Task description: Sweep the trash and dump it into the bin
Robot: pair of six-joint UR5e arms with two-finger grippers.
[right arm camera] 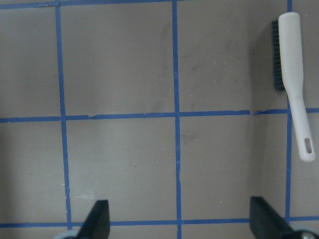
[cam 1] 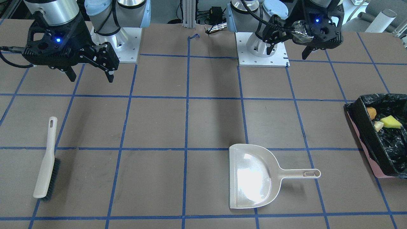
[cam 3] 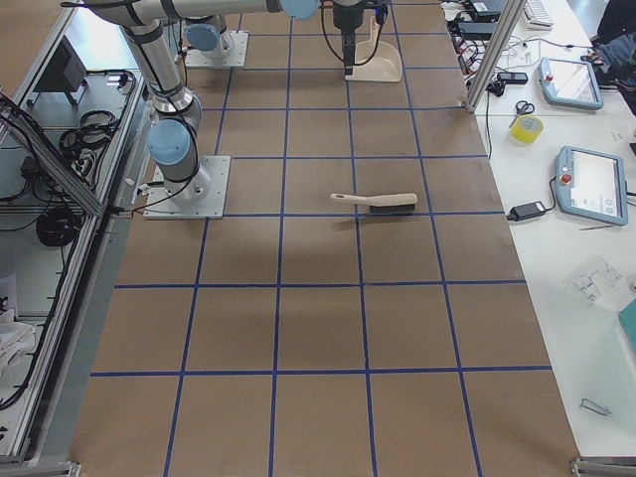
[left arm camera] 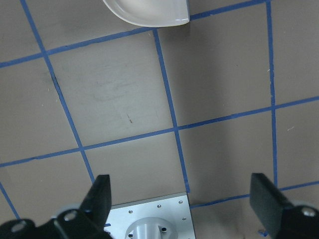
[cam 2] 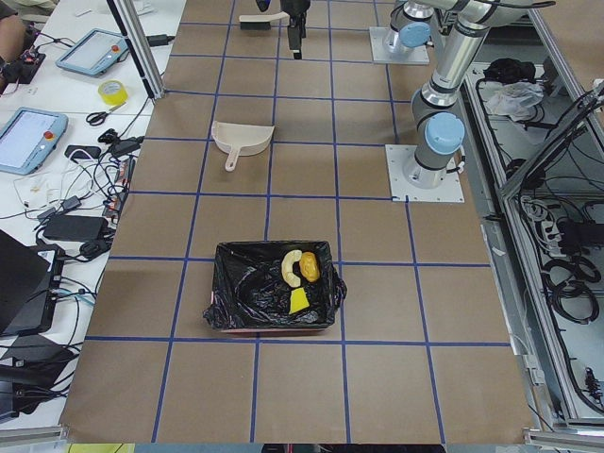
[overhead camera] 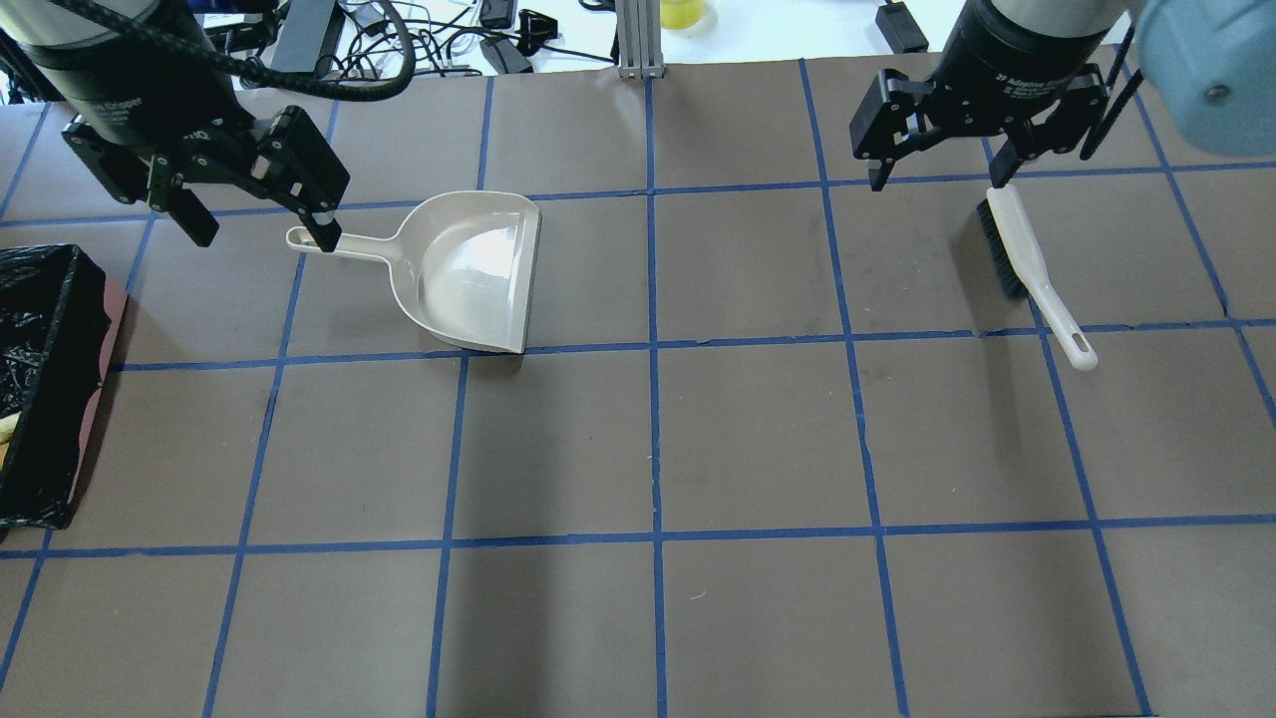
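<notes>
The bin point(cam 1: 380, 144), pink-sided with a black bag, stands at the table's end on my left; it also shows in the exterior left view point(cam 2: 236, 293). In it lie the golden-brown lump point(cam 1: 371, 112), the shrimp-like piece point(cam 1: 378, 126) and the yellow wedge point(cam 1: 391, 122). The beige dustpan point(overhead camera: 469, 269) lies empty on the table. My left gripper point(overhead camera: 264, 237) hangs open and empty high above bare table. The brush point(overhead camera: 1032, 267) lies flat on the table. My right gripper point(overhead camera: 937, 178) hangs open and empty high above bare table.
The two arm bases point(cam 1: 262, 47) stand at the robot's side of the table. Blue tape lines grid the brown tabletop point(overhead camera: 758, 439). Cables and tablets lie on the white bench beyond the table's far edge point(cam 2: 57, 113).
</notes>
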